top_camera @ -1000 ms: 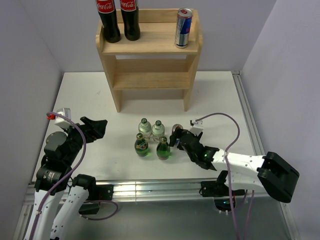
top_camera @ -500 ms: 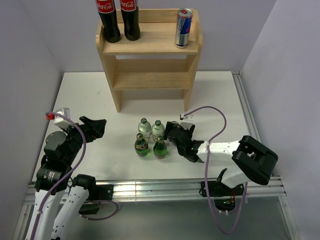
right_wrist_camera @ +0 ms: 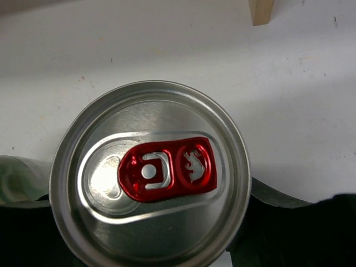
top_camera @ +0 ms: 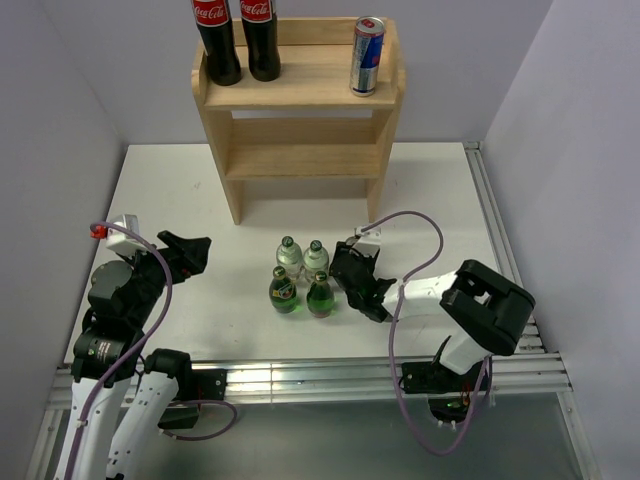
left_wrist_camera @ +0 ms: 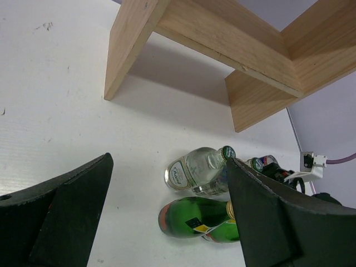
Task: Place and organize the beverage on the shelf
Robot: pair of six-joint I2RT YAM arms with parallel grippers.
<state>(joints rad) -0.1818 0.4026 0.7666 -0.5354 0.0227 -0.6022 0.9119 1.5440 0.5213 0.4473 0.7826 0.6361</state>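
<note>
On the top tier of the wooden shelf (top_camera: 300, 90) stands one slim silver-blue-red can (top_camera: 367, 55). Two clear green-capped bottles (top_camera: 290, 255) (top_camera: 317, 258) and two green bottles (top_camera: 284, 290) (top_camera: 320, 297) stand grouped on the table in front of it. My right gripper (top_camera: 350, 268) is just right of that group, shut on a second can (right_wrist_camera: 149, 200). That can's silver top with a red tab fills the right wrist view. My left gripper (top_camera: 190, 255) hangs open at the left, apart from the bottles. Its view takes in a clear bottle (left_wrist_camera: 197, 169) and a green one (left_wrist_camera: 194, 217).
Two tall cola bottles (top_camera: 217, 40) (top_camera: 260, 38) stand at the left of the shelf's top tier. The shelf's lower tier (top_camera: 300, 160) holds nothing. Grey walls close in both sides, and a metal rail (top_camera: 300, 375) runs along the near table edge.
My right gripper has shut on the can beside the bottles, and its arm has folded in towards them. The right-hand green bottle has shifted slightly left. The left arm has barely moved.
</note>
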